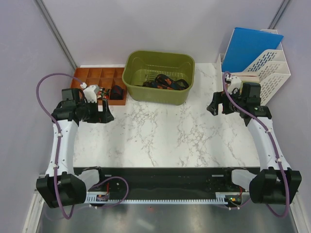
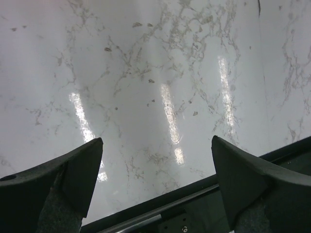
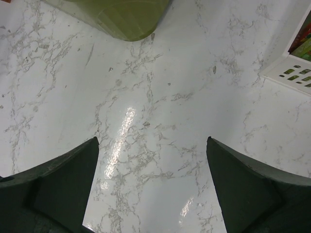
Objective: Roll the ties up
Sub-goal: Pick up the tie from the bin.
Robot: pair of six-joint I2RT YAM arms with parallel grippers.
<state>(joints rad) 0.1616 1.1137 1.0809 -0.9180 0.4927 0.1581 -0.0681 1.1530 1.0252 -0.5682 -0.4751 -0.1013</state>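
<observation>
Lying ties (image 1: 165, 82): a loose tangle of black fabric with orange-red blotches is resting on the floor of the green bin (image 1: 158, 56), toward its near right part, well apart from both grippers.
Dark coil (image 1: 118, 92): it is sitting in a near right compartment of the orange tray (image 1: 95, 74); it is too small to tell for certain, but it may be a rolled tie.
Green bin: it is standing at the far middle of the marble table (image 1: 170, 141), just beside the tray's right end; its rounded corner (image 3: 121, 19) is showing at the top of the right wrist view.
Left gripper (image 1: 108, 115) (image 2: 156, 140): it is hovering over bare marble just in front of the tray, its fingers (image 2: 73, 170) standing spread wide and holding nothing.
Right gripper (image 1: 213, 108) (image 3: 152, 139): it is hanging over the table's right side, near the white file rack (image 1: 272, 70) (image 3: 291, 73), its fingers (image 3: 68, 170) also standing wide apart and empty.
Blue folder (image 1: 252, 46): it is leaning upright in the rack's far slot.
Purple cables (image 1: 41, 92): they are looping along both arms down to the bases.
Black rail (image 1: 160, 177) (image 2: 272, 160): it is running along the table's near edge between the two bases.
</observation>
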